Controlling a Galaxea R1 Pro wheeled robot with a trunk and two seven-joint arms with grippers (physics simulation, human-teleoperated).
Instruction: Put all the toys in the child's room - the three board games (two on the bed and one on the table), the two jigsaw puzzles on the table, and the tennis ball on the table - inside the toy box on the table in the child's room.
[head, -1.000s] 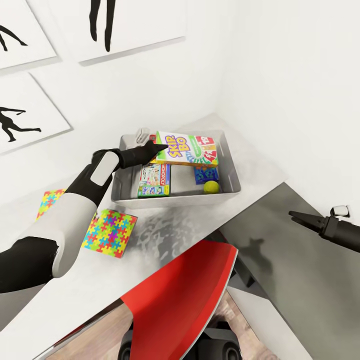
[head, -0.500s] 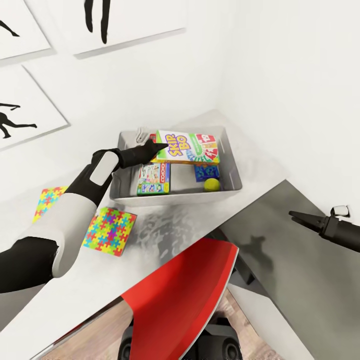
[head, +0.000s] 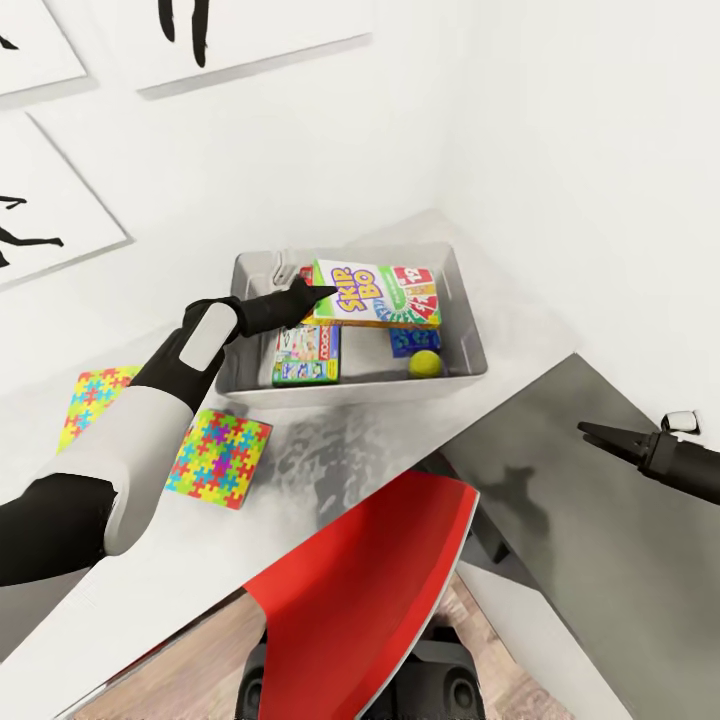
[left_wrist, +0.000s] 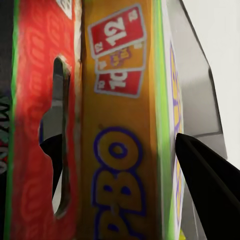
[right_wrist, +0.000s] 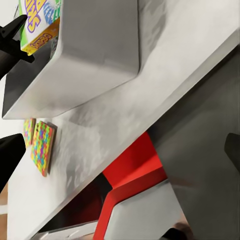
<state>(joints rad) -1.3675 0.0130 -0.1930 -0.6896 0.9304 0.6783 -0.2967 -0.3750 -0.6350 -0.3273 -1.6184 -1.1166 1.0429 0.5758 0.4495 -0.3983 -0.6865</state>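
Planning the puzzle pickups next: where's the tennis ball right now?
Head view: the tennis ball lies inside the toy box, in its near right corner, beside the blue box.

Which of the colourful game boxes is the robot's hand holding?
The yellow, green and red Skip-Bo box, pinched by the left hand above the grey tray. The white-and-green box and small blue box lie flat inside.

Walls: plain white, met in a corner behind the desk top (head: 330, 470).
Posters (head: 50, 215): black silhouette figures on white panels, hung on the left wall.
Side cabinet (head: 590, 560): dark grey, set lower, joined to the desk.
Floor (head: 480, 660): wood planks, glimpsed below.
Chair (head: 370, 590): red, tucked under the desk edge.
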